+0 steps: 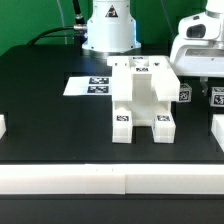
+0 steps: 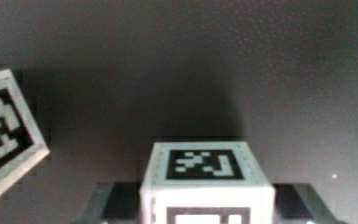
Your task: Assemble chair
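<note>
the chair body (image 1: 140,100), a blocky white stack of joined panels with tags on its top and feet, stands upright near the middle of the black table (image 1: 45,120). the marker board (image 1: 95,85) lies flat at about ten o'clock of it. the gripper (image 1: 198,82) hangs at about two o'clock of the chair body, near it but apart.

in the wrist view the dark fingers (image 2: 119,200) sit flush against both sides of a white tagged part (image 2: 202,165), so the jaws look clenched on that part rather than released. the exterior view hides the contact itself. another tagged piece (image 2: 5,130) shows tilted in the wrist view, apart from the gripped one; i cannot tell which part it is.

as i judge it, the main risk is the smooth plastic part twisting or sliding between the narrow fingers, which would put it out of line with its slot. a skewed part could jam halfway or bounce off. nothing visible braces the chair body, so a sideways push from eight o'clock of the gripper could shove it across the table or tip it. a low carry could also clip the chair's top edge or knock the neighbouring piece.
</note>
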{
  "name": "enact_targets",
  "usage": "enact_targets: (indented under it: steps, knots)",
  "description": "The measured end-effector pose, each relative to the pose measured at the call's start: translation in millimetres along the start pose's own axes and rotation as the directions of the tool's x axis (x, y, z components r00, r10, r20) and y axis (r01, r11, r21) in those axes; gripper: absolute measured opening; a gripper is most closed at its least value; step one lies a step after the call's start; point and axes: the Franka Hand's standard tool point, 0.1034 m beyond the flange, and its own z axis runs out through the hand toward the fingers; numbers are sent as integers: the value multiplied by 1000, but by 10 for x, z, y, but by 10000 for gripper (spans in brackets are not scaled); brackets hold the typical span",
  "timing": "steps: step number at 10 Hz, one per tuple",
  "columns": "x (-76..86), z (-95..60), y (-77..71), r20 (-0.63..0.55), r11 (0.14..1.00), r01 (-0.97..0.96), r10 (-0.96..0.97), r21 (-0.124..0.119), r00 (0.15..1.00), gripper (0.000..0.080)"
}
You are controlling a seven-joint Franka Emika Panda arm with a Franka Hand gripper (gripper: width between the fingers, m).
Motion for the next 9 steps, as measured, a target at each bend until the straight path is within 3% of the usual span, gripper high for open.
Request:
enact_targets:
  steps: [3,5,6,7,9]
  knots:
    - [69,-591,54,4,999,37,-37,39,999,287]
    - [211,-1088,294,16,993,98,-100,70,995,287]
    - [328,-1227,441,2,990,112,-113,81,994,287]
    - [401,-1265,524,4,991,104,-104,83,995,287]
    - [367,-1229,489,5,991,108,-109,81,994,287]
